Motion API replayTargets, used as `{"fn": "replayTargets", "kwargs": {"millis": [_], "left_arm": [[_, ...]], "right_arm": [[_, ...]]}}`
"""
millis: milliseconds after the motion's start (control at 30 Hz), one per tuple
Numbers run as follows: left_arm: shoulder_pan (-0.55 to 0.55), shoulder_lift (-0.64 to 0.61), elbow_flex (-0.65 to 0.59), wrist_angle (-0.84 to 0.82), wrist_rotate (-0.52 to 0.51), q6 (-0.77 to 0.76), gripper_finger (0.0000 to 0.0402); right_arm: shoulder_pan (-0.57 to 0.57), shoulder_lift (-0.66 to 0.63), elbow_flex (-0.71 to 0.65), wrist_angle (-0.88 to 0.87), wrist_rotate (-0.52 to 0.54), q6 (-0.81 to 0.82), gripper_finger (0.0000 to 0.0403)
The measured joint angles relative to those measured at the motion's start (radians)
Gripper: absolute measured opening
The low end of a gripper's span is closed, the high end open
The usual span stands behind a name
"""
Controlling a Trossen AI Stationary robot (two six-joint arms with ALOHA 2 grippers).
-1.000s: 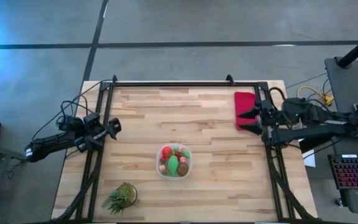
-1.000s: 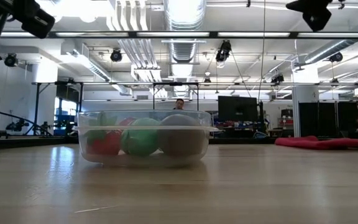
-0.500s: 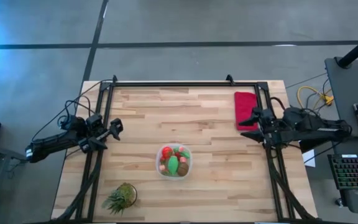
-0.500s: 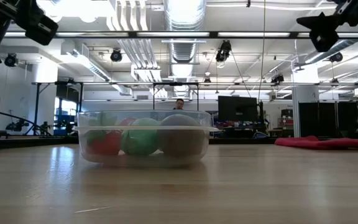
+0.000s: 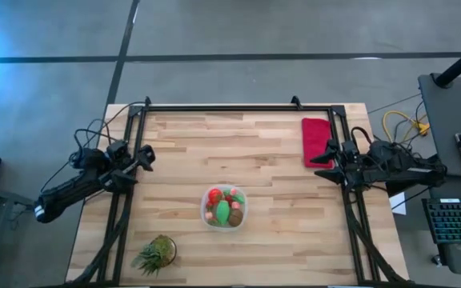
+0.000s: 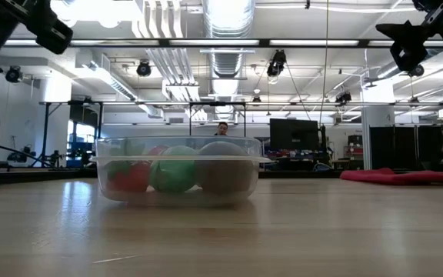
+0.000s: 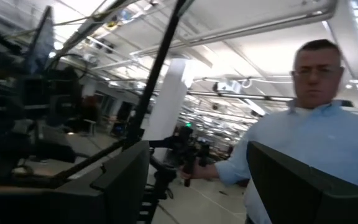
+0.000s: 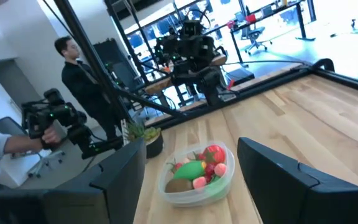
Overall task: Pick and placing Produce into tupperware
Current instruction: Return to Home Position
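The clear tupperware (image 5: 224, 207) sits on the table near its middle, toward the near edge. The produce lies inside it: a red tomato (image 8: 214, 154), a green piece (image 5: 224, 212), a brown piece (image 6: 223, 169) and small red berries. The low view shows the tupperware (image 6: 177, 168) resting flat on its base, and the right wrist view shows it (image 8: 194, 175) too. My left gripper (image 5: 142, 155) hovers open at the table's left edge. My right gripper (image 5: 326, 156) hovers open at the right edge, beside the red cloth. Neither is near the container.
A flat red cloth (image 5: 316, 141) lies at the far right of the table. A spiky potted plant (image 5: 156, 253) stands at the near left corner. A dark metal frame (image 5: 238, 106) runs round the table. People (image 7: 309, 130) stand in the room beyond the table.
My left gripper has kept its height and drawn toward the far edge, and its arm has swung. My right gripper has moved a little toward the table's near edge and dropped lower. The tupperware and produce have stayed where they were.
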Motion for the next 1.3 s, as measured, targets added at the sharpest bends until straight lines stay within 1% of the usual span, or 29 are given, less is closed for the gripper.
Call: {"fn": "replayTargets", "kwargs": {"millis": [67, 133, 300, 400, 533, 667, 800, 933, 1033, 1133, 1233, 1300], "left_arm": [[0.0, 0.0, 0.0, 0.043, 0.008, -0.03, 0.0255], [0.0, 0.0, -0.001, 0.047, -0.001, -0.031, 0.0255], [-0.009, 0.01, -0.013, 0.043, -0.073, 0.028, 0.0255], [-0.042, 0.017, -0.028, 0.05, -0.119, 0.042, 0.0255], [-0.138, 0.049, -0.029, 0.047, -0.135, 0.034, 0.0255], [-0.276, 0.096, -0.029, 0.081, -0.198, 0.104, 0.0255], [-0.421, 0.15, -0.029, 0.136, -0.234, 0.169, 0.0255], [-0.521, 0.198, -0.03, 0.136, -0.266, 0.254, 0.0255], [-0.534, 0.231, -0.03, 0.125, -0.268, 0.293, 0.0255], [-0.534, 0.251, -0.03, 0.07, -0.267, 0.282, 0.0255], [-0.533, 0.254, -0.031, 0.05, -0.219, 0.254, 0.0255], [-0.533, 0.234, -0.031, 0.053, -0.2, 0.241, 0.0255]], "right_arm": [[0.0, 0.002, 0.001, -0.003, 0.0, 0.0, 0.0248], [0.0, 0.005, 0.002, 0.001, 0.001, 0.0, 0.0249], [0.0, 0.015, 0.002, 0.009, 0.004, 0.012, 0.0249], [0.0, 0.022, 0.002, 0.011, 0.004, 0.035, 0.0249], [0.0, 0.023, 0.002, 0.012, 0.004, 0.058, 0.0249], [0.0, 0.023, 0.002, 0.018, 0.004, 0.062, 0.0249], [0.0, 0.031, 0.002, 0.031, 0.004, 0.067, 0.0249], [0.0, 0.046, 0.002, 0.056, 0.004, 0.061, 0.0249], [0.0, 0.066, 0.002, 0.077, -0.002, 0.046, 0.0249], [0.0, 0.094, 0.002, 0.085, -0.021, 0.023, 0.0249], [0.0, 0.115, -0.002, 0.112, -0.043, -0.01, 0.0249], [0.0, 0.113, -0.006, 0.13, -0.054, -0.034, 0.0249]]}}
